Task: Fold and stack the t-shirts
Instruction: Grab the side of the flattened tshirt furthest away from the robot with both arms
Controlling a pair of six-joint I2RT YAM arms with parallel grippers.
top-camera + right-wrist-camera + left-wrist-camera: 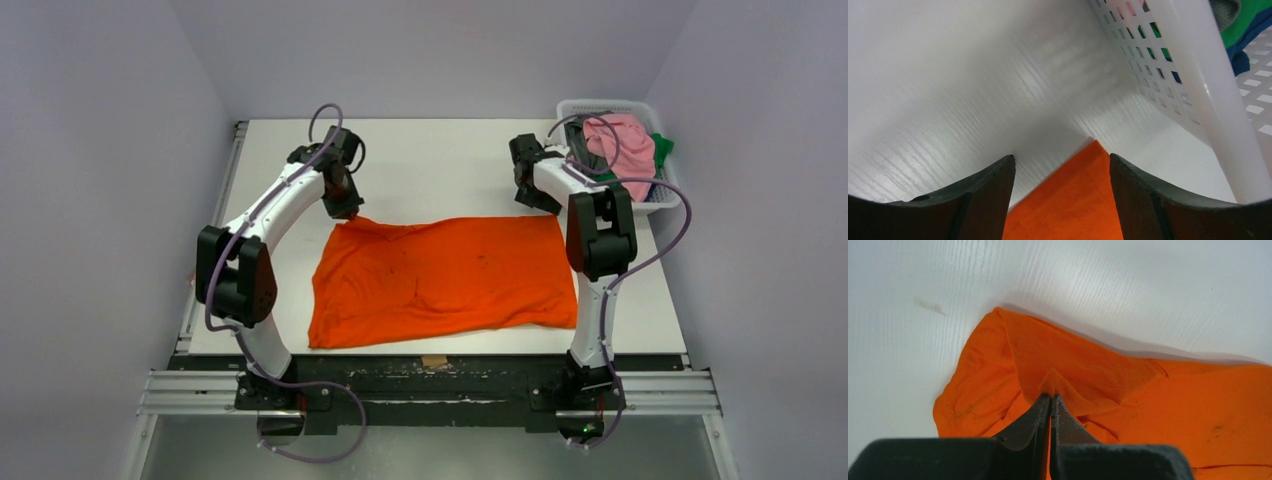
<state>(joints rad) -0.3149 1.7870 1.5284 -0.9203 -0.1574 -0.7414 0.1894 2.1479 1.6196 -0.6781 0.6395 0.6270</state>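
A large bright orange t-shirt [445, 280] lies spread on the white table. My left gripper [347, 211] is at its far left corner, shut on a pinch of the orange cloth [1053, 382]. My right gripper [545, 203] is open just above the far right corner of the orange shirt [1083, 195], with that corner between its fingers. A pink t-shirt [625, 145] and a green one [661, 148] lie in the basket at the far right.
A white slotted plastic basket [668, 200] stands at the table's far right corner, close beside my right gripper; its wall [1193, 85] fills the right wrist view's right side. Grey walls surround the table.
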